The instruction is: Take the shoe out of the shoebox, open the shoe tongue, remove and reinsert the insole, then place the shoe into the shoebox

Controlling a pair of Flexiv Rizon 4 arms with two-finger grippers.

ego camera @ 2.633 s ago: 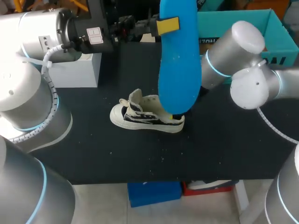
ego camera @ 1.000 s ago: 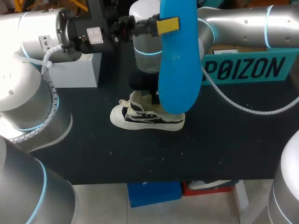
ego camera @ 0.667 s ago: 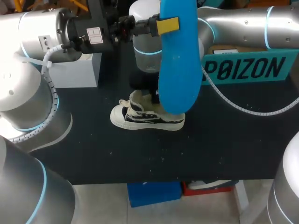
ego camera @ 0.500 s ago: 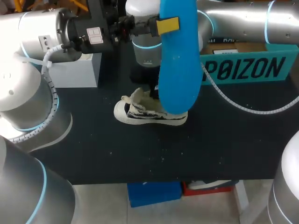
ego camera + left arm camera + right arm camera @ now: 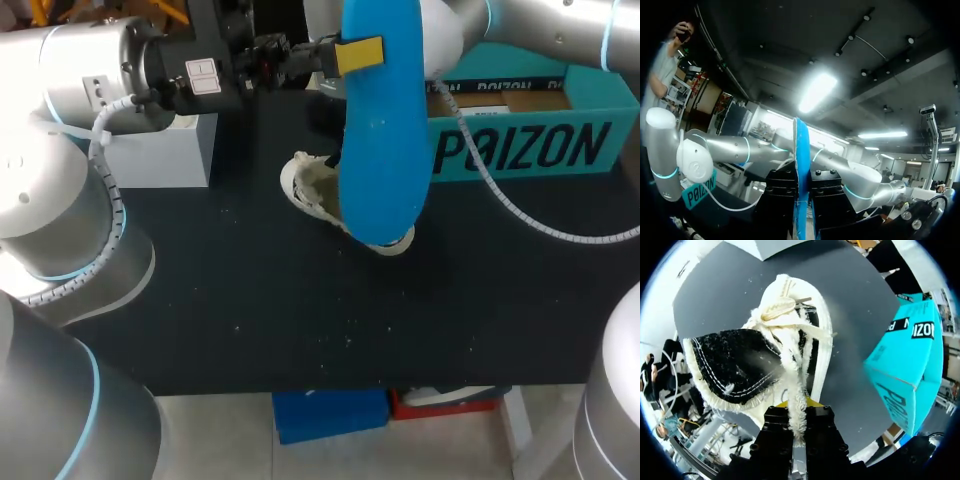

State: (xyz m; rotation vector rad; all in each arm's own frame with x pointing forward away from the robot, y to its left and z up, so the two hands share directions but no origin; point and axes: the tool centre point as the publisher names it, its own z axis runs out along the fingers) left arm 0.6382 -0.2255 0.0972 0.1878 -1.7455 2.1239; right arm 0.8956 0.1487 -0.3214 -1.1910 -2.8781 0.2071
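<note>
My left gripper (image 5: 356, 55) is held high and shut on a long blue insole (image 5: 380, 140), which hangs down in front of the shoe. In the left wrist view the insole (image 5: 800, 150) stands edge-on between that gripper's (image 5: 801, 200) fingers. The black-and-white canvas shoe (image 5: 312, 188) with frayed edges is tipped up off the black table, partly hidden behind the insole. My right gripper (image 5: 799, 432) is shut on the frayed cloth edge at the opening of the shoe (image 5: 785, 355). The teal shoebox (image 5: 520, 140) stands open at the back right, and beside the shoe as the shoebox (image 5: 905, 375) in the right wrist view.
A white block (image 5: 160, 150) stands at the back left under my left arm. The black tabletop (image 5: 250, 320) stretches bare in front of the shoe. My right arm (image 5: 540, 25) reaches in over the shoebox with a cable hanging from it.
The right arm came in behind the insole, gripped the shoe and pulled it up and to the right, tipping it off its sole. The left gripper kept the insole still.
</note>
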